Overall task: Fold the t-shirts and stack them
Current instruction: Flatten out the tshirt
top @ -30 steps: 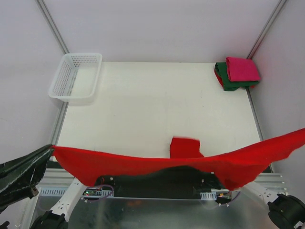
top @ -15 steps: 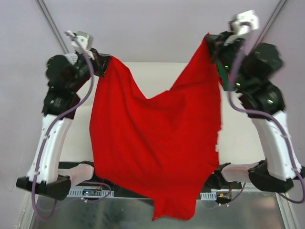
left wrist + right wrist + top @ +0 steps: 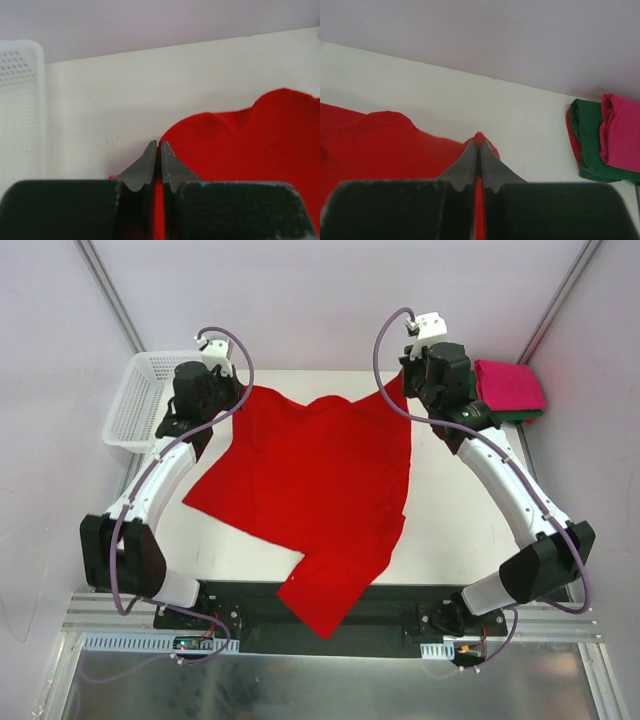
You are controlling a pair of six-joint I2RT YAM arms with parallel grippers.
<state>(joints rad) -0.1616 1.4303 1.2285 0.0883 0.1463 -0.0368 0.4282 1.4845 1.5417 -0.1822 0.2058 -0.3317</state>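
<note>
- Counter (image 3: 460,530) seen from above: the red t-shirt (image 3: 320,490) is held spread out over it, and its near end hangs over the near edge. The left arm (image 3: 160,475) reaches to the shirt's far left corner and the right arm (image 3: 500,480) to its far right corner. A white mesh basket (image 3: 125,420) sits at the far left. At the far right, a folded pink t-shirt (image 3: 508,385) lies on a folded green t-shirt (image 3: 512,418).
- Left wrist view: the left jaws are pinched tight on an edge of the red t-shirt (image 3: 250,145), high over the counter (image 3: 100,100). The white mesh basket (image 3: 20,110) is off to the left.
- Right wrist view: the right jaws are pinched tight on the red t-shirt (image 3: 380,145) too. The green t-shirt (image 3: 587,145) and pink t-shirt (image 3: 622,135) lie folded to the right, apart from the jaws.
</note>
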